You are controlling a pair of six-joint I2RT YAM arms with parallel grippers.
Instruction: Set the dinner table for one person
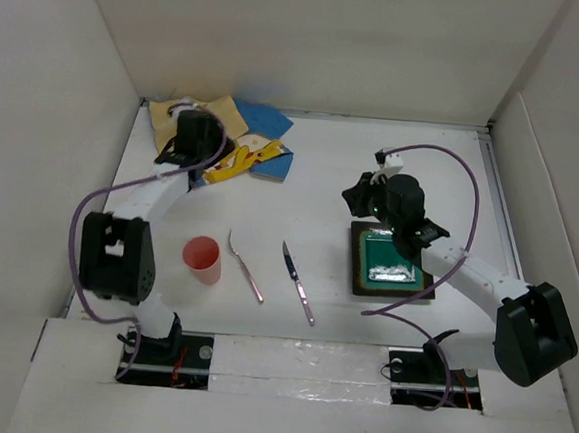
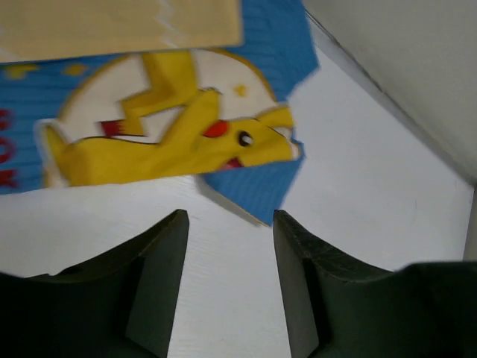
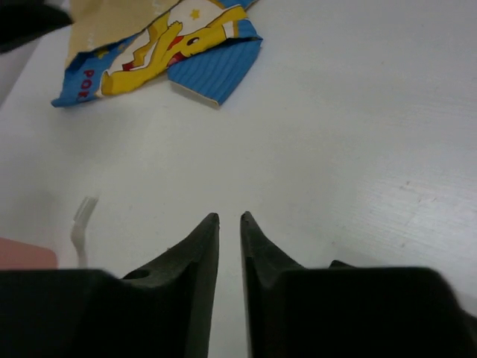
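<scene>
Placemat (image 1: 267, 121) lies rumpled at eleven o'clock on the surface (image 1: 312, 188). Left fingers (image 2: 156, 276) gape empty and right fingers (image 3: 194, 283) are narrowed, empty. Best to pinch one corner low.

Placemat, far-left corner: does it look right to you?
No. The placemat is crumpled and folded over itself, tan underside showing, skewed in the far-left corner of the dinner table rather than lying flat. The cup, fork and knife sit on bare board nearer the arms.
</scene>
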